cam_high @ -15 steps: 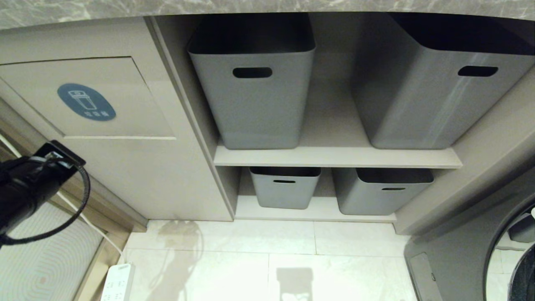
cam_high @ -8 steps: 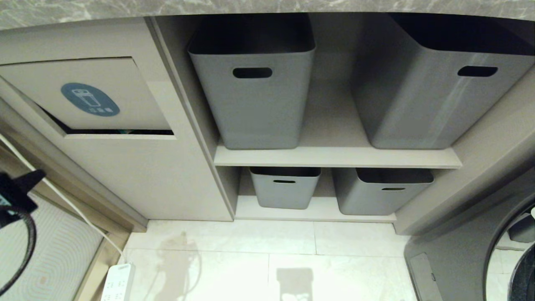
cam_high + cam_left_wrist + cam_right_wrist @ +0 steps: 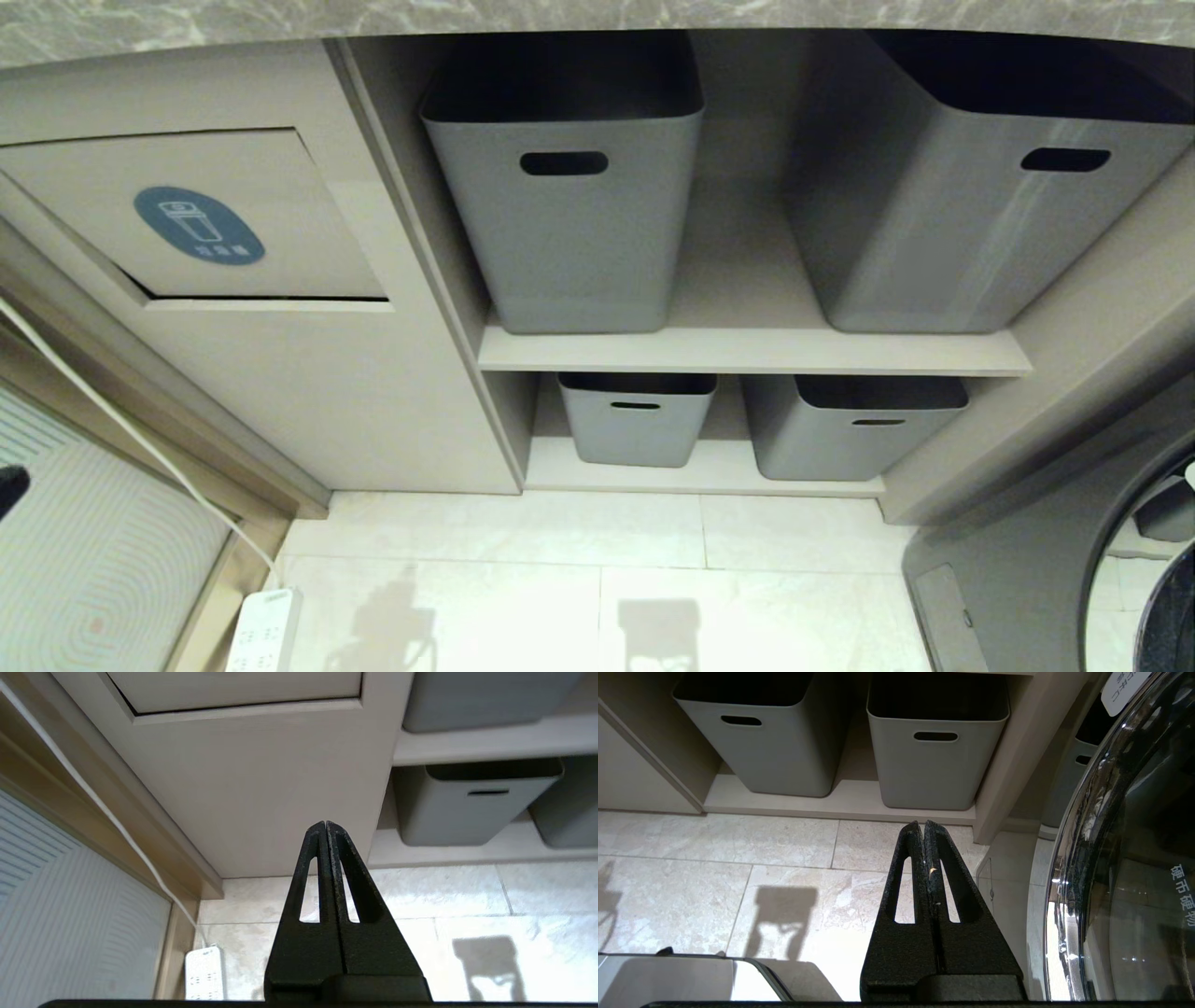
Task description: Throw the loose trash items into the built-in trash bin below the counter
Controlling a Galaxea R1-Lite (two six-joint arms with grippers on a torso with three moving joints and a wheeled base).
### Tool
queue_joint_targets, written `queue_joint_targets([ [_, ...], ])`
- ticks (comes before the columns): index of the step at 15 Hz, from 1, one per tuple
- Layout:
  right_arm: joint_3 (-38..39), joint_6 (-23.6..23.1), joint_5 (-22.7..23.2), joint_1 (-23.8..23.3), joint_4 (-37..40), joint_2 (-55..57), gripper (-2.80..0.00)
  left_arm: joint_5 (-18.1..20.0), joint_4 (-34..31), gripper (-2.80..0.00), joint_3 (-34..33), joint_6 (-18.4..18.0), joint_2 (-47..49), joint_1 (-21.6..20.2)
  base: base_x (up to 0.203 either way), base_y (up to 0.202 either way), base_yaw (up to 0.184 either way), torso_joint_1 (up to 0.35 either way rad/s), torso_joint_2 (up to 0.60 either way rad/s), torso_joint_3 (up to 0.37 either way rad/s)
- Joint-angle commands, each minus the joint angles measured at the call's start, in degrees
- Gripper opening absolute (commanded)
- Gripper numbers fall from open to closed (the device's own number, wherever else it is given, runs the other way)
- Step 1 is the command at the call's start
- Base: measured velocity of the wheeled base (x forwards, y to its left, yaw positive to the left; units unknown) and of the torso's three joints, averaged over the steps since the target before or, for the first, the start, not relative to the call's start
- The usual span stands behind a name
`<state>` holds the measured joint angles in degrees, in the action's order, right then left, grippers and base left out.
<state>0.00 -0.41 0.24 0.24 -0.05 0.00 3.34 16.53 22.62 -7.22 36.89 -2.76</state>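
Note:
The built-in trash bin [image 3: 199,225] is the beige flap with a blue oval sticker, under the counter [image 3: 597,14] at the left. The flap hangs almost flush, with a thin dark slit along its lower edge [image 3: 243,707]. My left gripper [image 3: 325,823] is shut and empty, low in front of the cabinet panel below the flap and apart from it. Only a dark tip of the left arm [image 3: 11,487] shows in the head view, at its left edge. My right gripper [image 3: 923,823] is shut and empty above the floor tiles. The loose trash items are out of view.
Two large grey tubs [image 3: 569,187] [image 3: 990,187] stand on the upper shelf and two small ones [image 3: 637,420] [image 3: 854,425] below. A white power strip [image 3: 264,630] and its cable lie on the floor at the left. A round machine door [image 3: 1153,560] is at the right.
The left arm has drawn back, down and to the left, almost out of the head view. The flap stood ajar half a second ago and has swung back nearly shut.

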Motion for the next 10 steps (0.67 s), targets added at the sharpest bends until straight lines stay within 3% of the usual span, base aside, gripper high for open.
queue_joint_targets([
  [1, 0.00, -0.02, 0.02, 0.02, -0.04, -0.09, -2.80, 0.50, 0.06, -2.80, -5.24, -1.64, -8.30, -0.15, 0.000, 0.000, 0.000, 0.000, 0.00, 0.000],
  [4, 0.00, -0.02, 0.02, 0.02, -0.04, -0.09, -2.80, 1.00, 0.26, -2.80, -10.04, -3.89, -13.93, 0.23, 0.000, 0.000, 0.000, 0.000, 0.00, 0.000],
  [10, 0.00, -0.02, 0.02, 0.02, -0.04, -0.09, -2.80, 1.13, 0.36, -2.80, -19.39, -3.99, -25.32, 1.32, 0.000, 0.000, 0.000, 0.000, 0.00, 0.000],
])
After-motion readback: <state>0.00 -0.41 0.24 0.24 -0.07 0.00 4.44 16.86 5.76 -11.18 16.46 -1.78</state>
